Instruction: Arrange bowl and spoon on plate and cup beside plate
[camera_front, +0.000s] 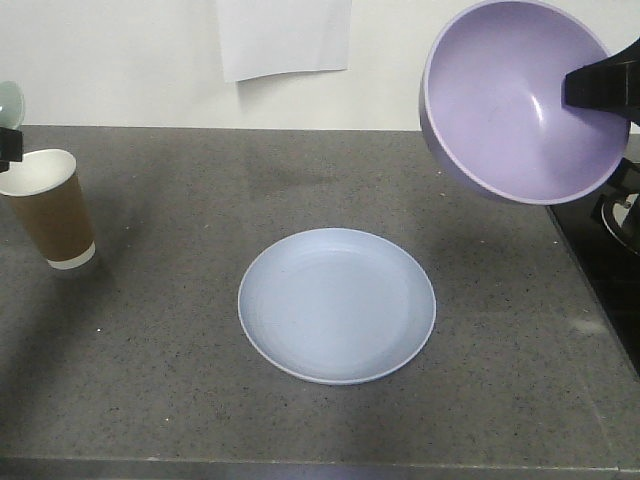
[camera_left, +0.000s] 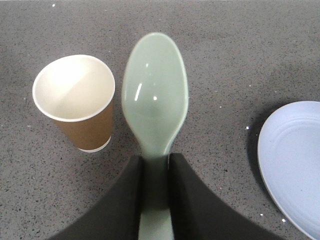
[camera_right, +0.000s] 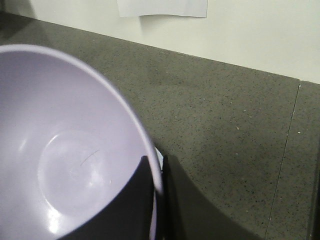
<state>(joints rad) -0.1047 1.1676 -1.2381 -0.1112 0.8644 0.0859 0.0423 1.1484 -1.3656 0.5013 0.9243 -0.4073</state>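
Note:
The light blue plate (camera_front: 337, 305) lies flat in the middle of the grey counter; its left edge shows as the plate (camera_left: 295, 160) in the left wrist view. My right gripper (camera_right: 159, 170) is shut on the rim of the lavender bowl (camera_right: 60, 150). That bowl (camera_front: 520, 95) hangs tilted in the air at the upper right, its opening facing the camera. My left gripper (camera_left: 156, 167) is shut on the handle of the mint-green spoon (camera_left: 155, 95), held above the counter. The brown paper cup (camera_front: 50, 205) stands upright at the far left; the wrist view shows the cup (camera_left: 77, 100) just left of the spoon.
A black stove top (camera_front: 610, 250) occupies the counter's right end. A white sheet of paper (camera_front: 285, 35) hangs on the wall behind. The counter's front edge (camera_front: 320, 465) runs along the bottom.

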